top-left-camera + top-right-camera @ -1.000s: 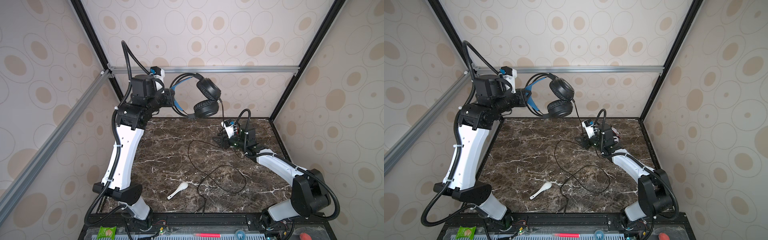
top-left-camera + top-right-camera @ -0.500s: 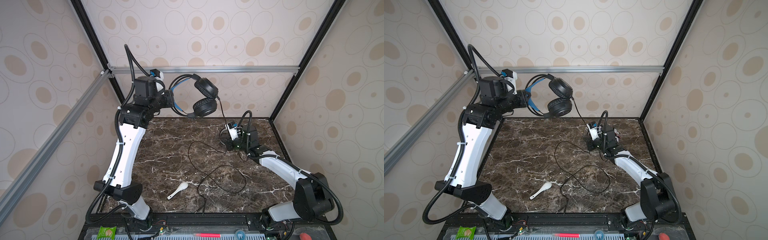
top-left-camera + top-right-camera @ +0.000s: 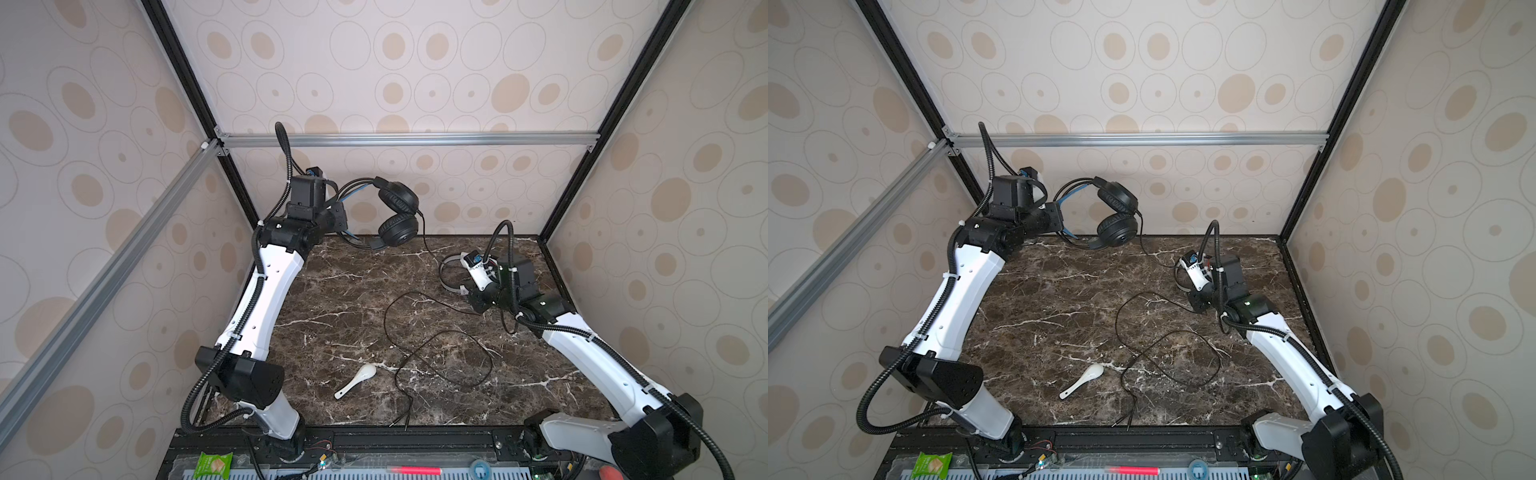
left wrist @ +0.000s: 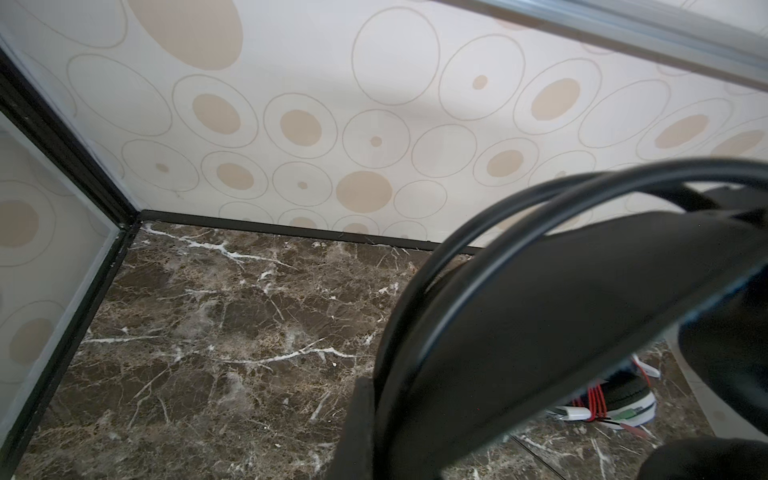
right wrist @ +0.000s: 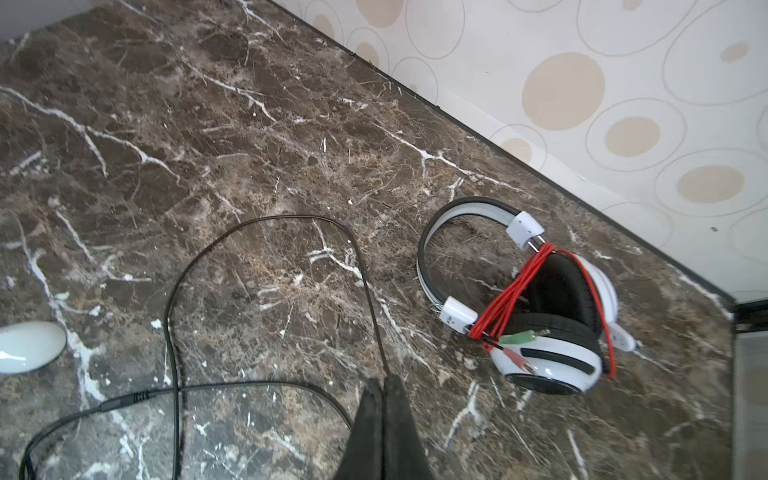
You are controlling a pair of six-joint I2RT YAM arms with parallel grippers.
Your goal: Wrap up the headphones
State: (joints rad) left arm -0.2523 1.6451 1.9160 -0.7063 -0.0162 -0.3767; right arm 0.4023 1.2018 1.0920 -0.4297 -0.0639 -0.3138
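Two pairs are in play. The white headphones (image 5: 540,299) lie near the table's (image 3: 332,299) far right corner, their red cable (image 5: 511,295) already wound. The left tool (image 3: 340,215) grips the black headphones (image 3: 397,216) by the headband above the far left corner. The right tool (image 5: 384,379) looks closed on their loose black cable (image 3: 440,365). Looping that slack around the headphones likely comes next.

The left arm stood up from its base at 7 o'clock, elbow bent, forearm held high toward 11 o'clock. The left gripper (image 3: 340,214) pointed to 3 o'clock, jaws clamped on the headband of the black headphones (image 3: 397,230). The right arm lay stretched from 5 o'clock toward 1 o'clock, wrist low. The right gripper (image 5: 384,386) was closed, its fingertips pinching the thin black cable (image 5: 291,215).
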